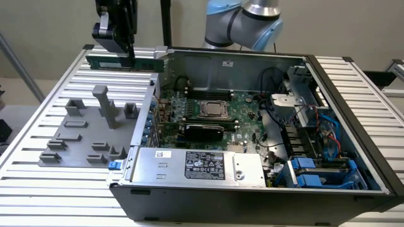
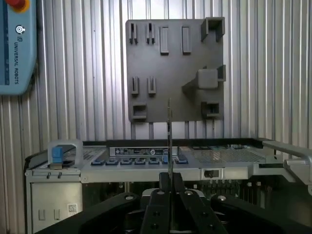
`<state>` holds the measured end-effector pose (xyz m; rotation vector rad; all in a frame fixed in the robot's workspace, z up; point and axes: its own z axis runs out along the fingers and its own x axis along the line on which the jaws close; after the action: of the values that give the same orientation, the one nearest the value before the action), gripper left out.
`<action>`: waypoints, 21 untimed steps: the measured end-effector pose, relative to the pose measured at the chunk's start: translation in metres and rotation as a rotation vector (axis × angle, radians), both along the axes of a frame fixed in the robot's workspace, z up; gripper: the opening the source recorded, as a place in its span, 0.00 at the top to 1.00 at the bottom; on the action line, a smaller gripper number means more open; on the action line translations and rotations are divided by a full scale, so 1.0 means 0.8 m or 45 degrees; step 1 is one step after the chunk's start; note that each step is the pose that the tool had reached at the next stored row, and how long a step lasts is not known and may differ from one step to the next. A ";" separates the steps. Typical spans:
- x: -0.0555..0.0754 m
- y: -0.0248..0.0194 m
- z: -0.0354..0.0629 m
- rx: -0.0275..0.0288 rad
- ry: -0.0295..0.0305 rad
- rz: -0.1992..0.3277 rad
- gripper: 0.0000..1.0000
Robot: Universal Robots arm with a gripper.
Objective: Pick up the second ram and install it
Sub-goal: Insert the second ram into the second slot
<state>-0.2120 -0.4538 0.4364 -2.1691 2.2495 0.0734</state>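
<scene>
One stick held: the second ram (image 1: 146,64), a long, thin green circuit-board stick, hung level in the air, well above the table, just outside the case's far corner at the exterior view's left.
Gripper: the black two-finger gripper (image 1: 129,57) was pinched on the stick's flat faces near mid-length. This grip probably left the lower edge free for a slot.
Fixture plate: a grey moulded plastic plate (image 1: 75,142) with posts and pockets lay on the ribbed aluminium table (image 1: 38,184), below the stick.
Case: the open black tower computer case (image 1: 353,142) lay on its side with the large green motherboard (image 1: 243,120) facing up, likely for reach from above.
Exterior view: gave the stick's broad face, its height over the table and its place beside the case.
Wrist view: gave the stick edge-on, a thin line between the fingers, crossing the case wall and reaching the plate behind it. It added a blue-and-grey teach pendant (image 2: 14,44) resting on the table.
</scene>
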 end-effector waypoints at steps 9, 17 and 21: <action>0.051 0.0002 0.000 0.0070 0.0034 0.000 1.00; 0.097 0.0027 -0.001 0.0109 0.0074 0.000 1.00; 0.120 0.0055 -0.005 0.0131 0.0095 0.000 1.00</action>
<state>-0.1164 -0.4494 0.4323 -2.1675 2.2479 0.0930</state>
